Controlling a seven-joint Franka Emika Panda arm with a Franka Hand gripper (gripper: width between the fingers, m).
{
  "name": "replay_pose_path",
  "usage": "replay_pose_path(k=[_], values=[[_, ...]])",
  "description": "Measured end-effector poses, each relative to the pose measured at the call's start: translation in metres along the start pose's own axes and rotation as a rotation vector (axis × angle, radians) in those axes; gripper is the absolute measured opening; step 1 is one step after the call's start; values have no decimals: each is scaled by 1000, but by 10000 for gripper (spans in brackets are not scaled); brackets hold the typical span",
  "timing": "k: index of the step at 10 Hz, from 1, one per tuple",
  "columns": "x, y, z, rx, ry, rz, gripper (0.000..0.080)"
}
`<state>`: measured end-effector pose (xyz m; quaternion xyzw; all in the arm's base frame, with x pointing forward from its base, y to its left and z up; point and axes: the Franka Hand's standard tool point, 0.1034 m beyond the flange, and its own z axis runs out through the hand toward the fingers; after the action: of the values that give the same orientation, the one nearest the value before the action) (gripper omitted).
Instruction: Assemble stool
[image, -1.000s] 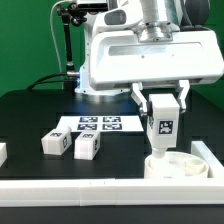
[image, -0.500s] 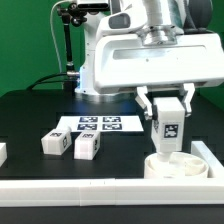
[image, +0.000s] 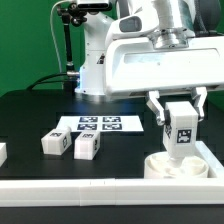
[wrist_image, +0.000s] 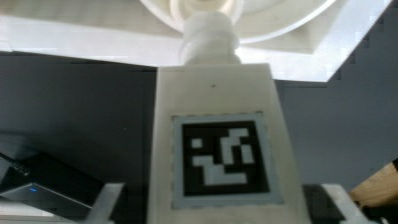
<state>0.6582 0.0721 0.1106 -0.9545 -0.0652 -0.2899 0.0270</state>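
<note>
My gripper (image: 180, 113) is shut on a white leg block (image: 182, 135), which hangs upright with its black-and-white marker tag facing the camera. Right under it, by the front right corner of the table, lies the round white seat (image: 170, 166). The leg's lower end is just over the seat's middle; whether they touch I cannot tell. In the wrist view the leg (wrist_image: 217, 120) runs between my fingers (wrist_image: 111, 205), and its narrow end points at the seat (wrist_image: 249, 15). Two loose leg blocks (image: 55, 143) (image: 87, 147) lie on the table to the exterior view's left.
The marker board (image: 98, 124) lies flat behind the loose legs. A white border rail (image: 100, 190) runs along the front edge and another (image: 207, 152) along the right, close to the seat. A further white part (image: 2, 152) shows at the left edge.
My gripper has carried the leg block toward the exterior view's right, from over the seat's left part to over its middle. The loose blocks have not moved.
</note>
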Motion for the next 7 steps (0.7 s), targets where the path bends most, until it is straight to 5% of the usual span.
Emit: replay_pose_path(k=[7], values=[[-10, 0, 10, 1, -15, -2, 338]])
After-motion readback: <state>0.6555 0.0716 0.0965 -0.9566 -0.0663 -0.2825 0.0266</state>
